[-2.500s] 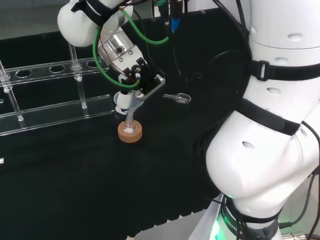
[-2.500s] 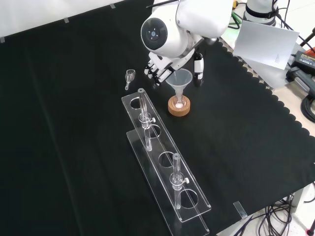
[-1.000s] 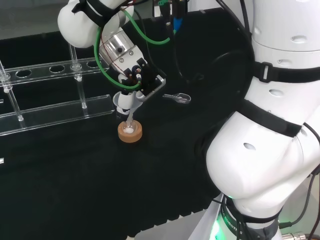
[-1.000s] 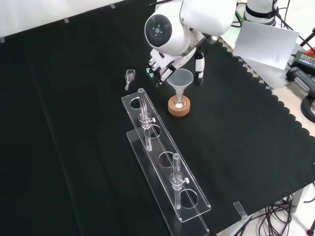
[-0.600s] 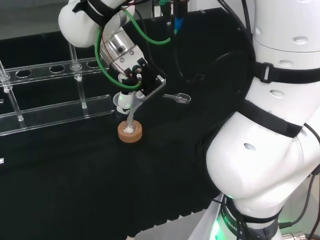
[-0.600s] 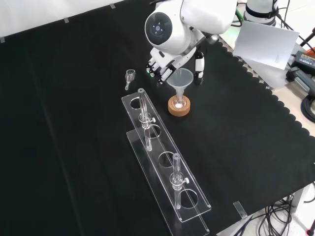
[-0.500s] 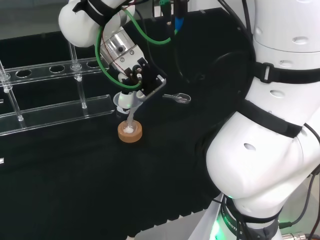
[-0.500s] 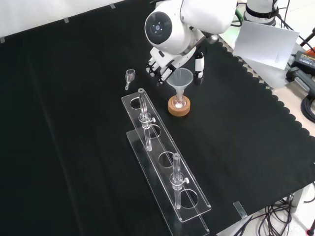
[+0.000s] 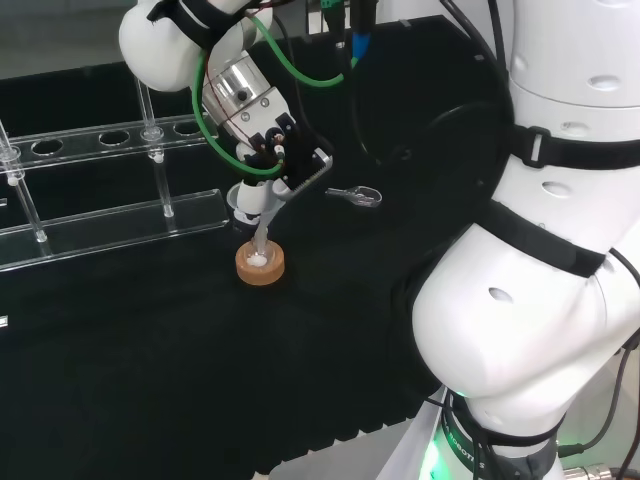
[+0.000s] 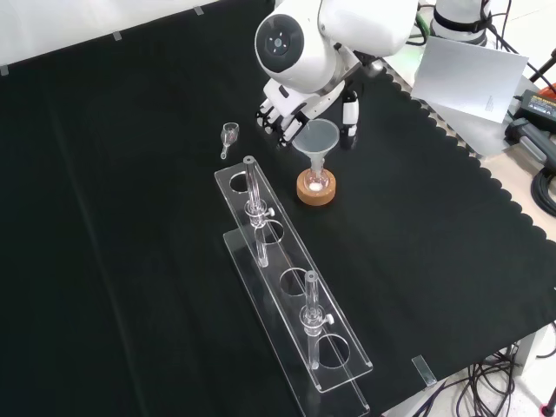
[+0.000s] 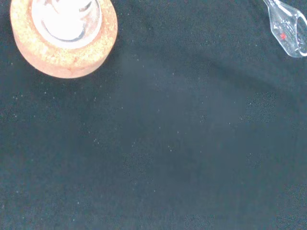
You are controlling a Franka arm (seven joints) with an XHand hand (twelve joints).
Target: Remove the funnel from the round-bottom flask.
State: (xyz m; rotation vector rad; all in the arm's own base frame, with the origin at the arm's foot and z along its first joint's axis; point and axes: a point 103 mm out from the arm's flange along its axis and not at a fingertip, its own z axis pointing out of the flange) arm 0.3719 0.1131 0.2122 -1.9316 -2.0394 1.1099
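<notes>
The black and white hand (image 10: pixel 287 109) is positioned directly above and against the clear plastic cone-shaped funnel (image 10: pixel 317 143). Its fingers (image 10: pixel 276 122) curl down beside the funnel's wide rim on one side, and a black and white digit (image 10: pixel 349 111) stands at the opposite side of the rim. Whether these actually pinch the rim cannot be determined.

The funnel's stem points down into the small clear round-bottom flask (image 10: pixel 315 182), directly below the hand. The flask is seated in a tan cork ring stand (image 9: pixel 260 264) on the black cloth-covered table (image 10: pixel 434 217).

A small clear glass scoop-shaped piece (image 10: pixel 228 135) lies on the cloth near the hand, apart from the fingers. A long clear acrylic tube rack (image 10: pixel 291 295) extends from just beside the cork stand, away from the hand.
</notes>
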